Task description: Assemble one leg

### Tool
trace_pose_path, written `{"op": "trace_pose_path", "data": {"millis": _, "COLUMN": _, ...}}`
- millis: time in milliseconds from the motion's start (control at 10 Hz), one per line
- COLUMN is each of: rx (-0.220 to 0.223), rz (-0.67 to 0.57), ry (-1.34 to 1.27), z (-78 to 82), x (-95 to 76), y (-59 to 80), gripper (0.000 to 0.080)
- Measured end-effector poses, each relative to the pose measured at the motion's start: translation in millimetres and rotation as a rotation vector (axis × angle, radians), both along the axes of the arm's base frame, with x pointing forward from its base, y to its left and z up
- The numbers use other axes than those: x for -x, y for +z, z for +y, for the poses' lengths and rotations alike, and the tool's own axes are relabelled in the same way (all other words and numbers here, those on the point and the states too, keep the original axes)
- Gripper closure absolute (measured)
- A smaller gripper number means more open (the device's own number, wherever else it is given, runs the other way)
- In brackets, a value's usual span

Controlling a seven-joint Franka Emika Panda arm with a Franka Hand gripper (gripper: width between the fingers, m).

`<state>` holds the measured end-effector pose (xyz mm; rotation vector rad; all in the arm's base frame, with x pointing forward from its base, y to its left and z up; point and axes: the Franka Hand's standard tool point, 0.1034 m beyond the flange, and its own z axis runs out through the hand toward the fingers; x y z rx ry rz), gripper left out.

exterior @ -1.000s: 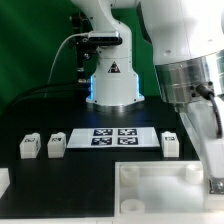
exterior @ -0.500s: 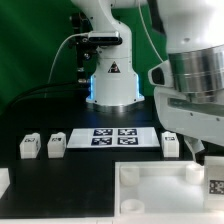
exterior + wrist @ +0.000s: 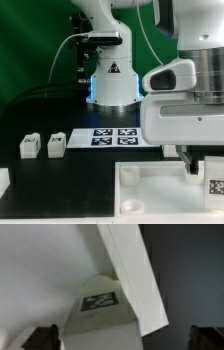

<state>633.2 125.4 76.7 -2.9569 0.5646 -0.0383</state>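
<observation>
A small white plastic block leg with a black-and-white tag (image 3: 98, 301) is standing upright on the large white square panel (image 3: 160, 190) near the counter's front right corner, probably awaiting fitting. The gripper (image 3: 122, 338) is hovering spread wide, empty.

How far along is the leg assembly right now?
Done: one tagged leg already sits at the large white panel's corner on the exterior view's right; whether it is fully seated can't be told. In hand: nothing visibly; the wrist view shows that leg between the gripper fingers, grip unclear. Left: three legs wait loose beside the marker board.
</observation>
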Motion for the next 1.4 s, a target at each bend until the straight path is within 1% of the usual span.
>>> {"op": "trace_pose_path", "data": {"millis": 200, "rx": 0.0, "rz": 0.001, "ry": -0.002, "z": 0.7, "x": 0.2, "y": -0.2, "gripper": 0.015}}
{"op": "trace_pose_path", "data": {"millis": 300, "rx": -0.008, "rz": 0.006, "ry": -0.048, "z": 1.6, "x": 0.3, "y": -0.2, "gripper": 0.015}}
{"op": "trace_pose_path", "data": {"millis": 600, "rx": -0.045, "rz": 0.051, "ry": -0.368, "z": 6.9, "x": 0.9, "y": -0.1, "gripper": 0.015}}
{"op": "trace_pose_path", "data": {"millis": 700, "rx": -0.047, "rz": 0.057, "ry": -0.405, "z": 7.1, "x": 0.9, "y": -0.1, "gripper": 0.015}}
{"op": "trace_pose_path", "data": {"millis": 800, "rx": -0.059, "rz": 0.071, "ry": -0.496, "z": 8.6, "x": 1.1, "y": 0.0, "gripper": 0.015}}
{"op": "trace_pose_path", "data": {"millis": 1000, "rx": -0.062, "rz": 0.072, "ry": -0.5, "z": 9.3, "x": 1.2, "y": 0.0, "gripper": 0.015}}
{"op": "trace_pose_path", "data": {"millis": 1200, "rx": -0.053, "rz": 0.095, "ry": -0.501, "z": 6.5, "x": 7.2, "y": -3.5, "gripper": 0.0418}}
{"op": "trace_pose_path", "data": {"millis": 1300, "rx": -0.047, "rz": 0.117, "ry": -0.5, "z": 5.5, "x": 12.3, "y": -6.3, "gripper": 0.0502}}
{"op": "trace_pose_path", "data": {"millis": 1400, "rx": -0.047, "rz": 0.117, "ry": -0.5, "z": 5.5, "x": 12.5, "y": -6.6, "gripper": 0.0502}}
